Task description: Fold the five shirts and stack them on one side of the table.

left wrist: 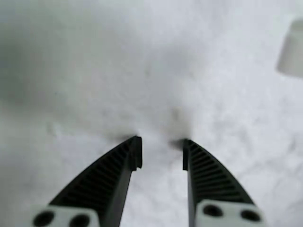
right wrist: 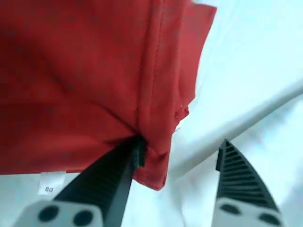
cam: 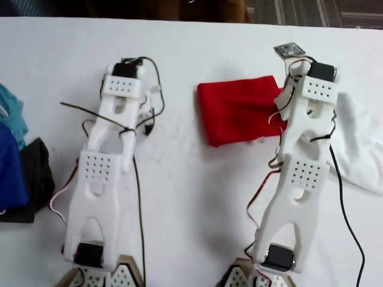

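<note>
Red shirt (cam: 239, 110) lies folded right of table (cam: 191, 197) centre. Right gripper (right wrist: 181, 149) spread at its hem, one finger on cloth, holding nothing. Left gripper (left wrist: 161, 153) spread over table. Likely pre-grasp; next: pinch hem, drag to stack side

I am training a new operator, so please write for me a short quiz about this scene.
1. True or false: the right tool is shut on the red shirt.
2. What lies under the left tool? A the bare table; B the red shirt; C a folded stack.
3. Fill in: at the outer side of the right arm lies a ____ shirt.
Key: 1 false, it is open; 2 A; 3 white shirt.
</note>
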`<state>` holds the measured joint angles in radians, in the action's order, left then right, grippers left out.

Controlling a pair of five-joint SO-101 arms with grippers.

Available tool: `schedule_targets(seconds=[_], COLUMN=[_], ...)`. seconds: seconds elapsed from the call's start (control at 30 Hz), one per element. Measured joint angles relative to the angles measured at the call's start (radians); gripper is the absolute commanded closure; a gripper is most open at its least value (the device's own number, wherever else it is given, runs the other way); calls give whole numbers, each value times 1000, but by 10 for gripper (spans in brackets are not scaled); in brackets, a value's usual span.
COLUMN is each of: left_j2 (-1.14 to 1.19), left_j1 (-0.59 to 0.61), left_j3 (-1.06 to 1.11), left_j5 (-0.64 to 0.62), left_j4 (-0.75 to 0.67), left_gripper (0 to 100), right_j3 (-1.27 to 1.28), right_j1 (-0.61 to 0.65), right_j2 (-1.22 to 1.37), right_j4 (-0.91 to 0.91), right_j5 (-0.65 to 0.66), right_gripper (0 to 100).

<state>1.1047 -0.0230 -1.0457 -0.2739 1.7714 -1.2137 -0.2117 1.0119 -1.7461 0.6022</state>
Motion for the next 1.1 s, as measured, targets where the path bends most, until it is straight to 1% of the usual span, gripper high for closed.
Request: schedule_targets(seconds=[0.4,0.6,0.8,0.93,1.0,1.03,1.1], left_j2=[0,0,0,0,0,0,0], left_j1=[0,0,0,0,0,0,0], left_j3=[0,0,0,0,0,0,0], left_j5=[0,0,0,0,0,0,0], left_j4=[0,0,0,0,0,0,0], left_gripper=[805,805,805,805,805,805,805], right_j3=[3,12,0,-3,-5,-5,-5], right_j1=[81,43,32,41,46,52,63], right_j2=[-31,77,160,161,163,163,163], right_j4=[158,315,324,299,285,275,262], right_j5=[-28,-68,-158,-176,-178,-178,-178], right_gripper=[747,747,747,753,806,858,991])
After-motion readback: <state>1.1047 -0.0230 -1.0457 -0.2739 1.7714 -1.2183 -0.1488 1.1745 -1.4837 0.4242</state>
